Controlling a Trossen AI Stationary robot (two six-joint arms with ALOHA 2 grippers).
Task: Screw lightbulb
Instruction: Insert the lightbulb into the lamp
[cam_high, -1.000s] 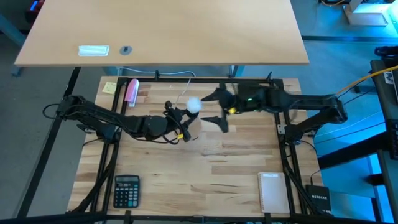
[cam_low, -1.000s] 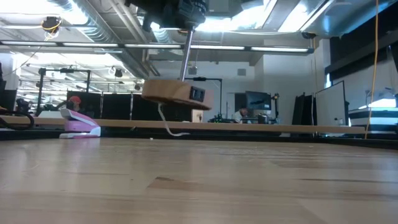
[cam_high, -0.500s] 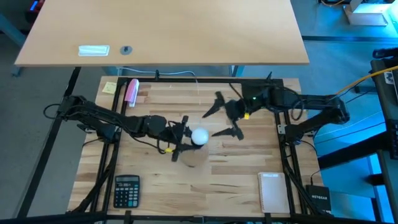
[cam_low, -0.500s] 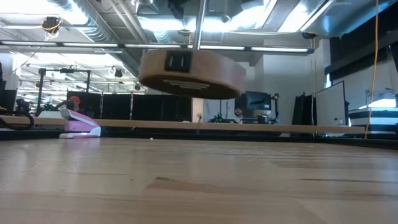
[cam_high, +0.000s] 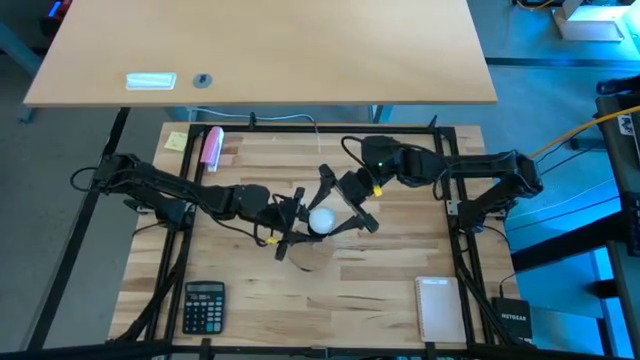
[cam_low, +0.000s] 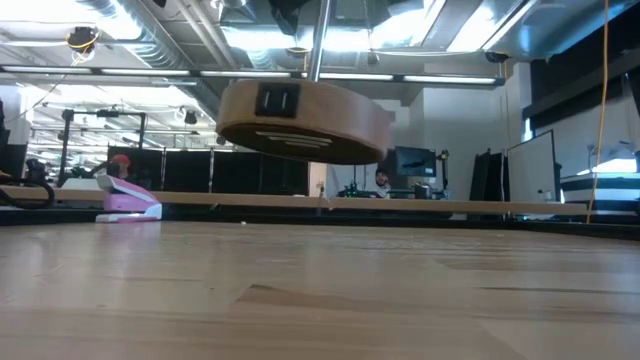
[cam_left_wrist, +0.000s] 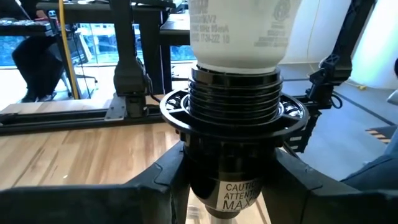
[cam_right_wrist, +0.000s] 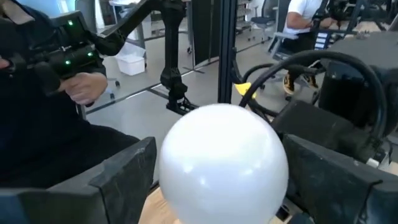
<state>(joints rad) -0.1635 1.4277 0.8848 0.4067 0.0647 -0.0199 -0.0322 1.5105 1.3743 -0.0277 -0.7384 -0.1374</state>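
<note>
Overhead: left gripper (cam_high: 288, 228) sits mid-table, clamped on the black socket (cam_high: 297, 229), holding it up off the wood. Lightbulb (cam_high: 322, 219) sits on top of that socket, white globe facing the camera, just right of the left fingers. Right gripper (cam_high: 343, 205) comes in from the right with its fingers spread wide, one on each side of the lightbulb; contact with the glass can't be confirmed from here. Calculator (cam_high: 203, 306) lies well away toward the near left corner, notebook (cam_high: 440, 308) toward the near right corner, pink stapler (cam_high: 212, 147) at the far left edge.

Table level: wooden disc base (cam_low: 303, 122) hangs tilted in the air, clear of the table (cam_low: 320, 290), with a thin stem going up out of frame. Pink stapler (cam_low: 128, 203) shows far left behind it.

Left wrist: left fingers (cam_left_wrist: 121, 193) pinch the socket body (cam_left_wrist: 231, 168) from both sides; bulb's ribbed screw base (cam_left_wrist: 234, 87) sits inside the socket collar, white body above it.

Right wrist: white globe (cam_right_wrist: 224, 165) fills the centre between the right fingers (cam_right_wrist: 115, 177), a gap showing on each side, so no grip. A person stands in the background.
</note>
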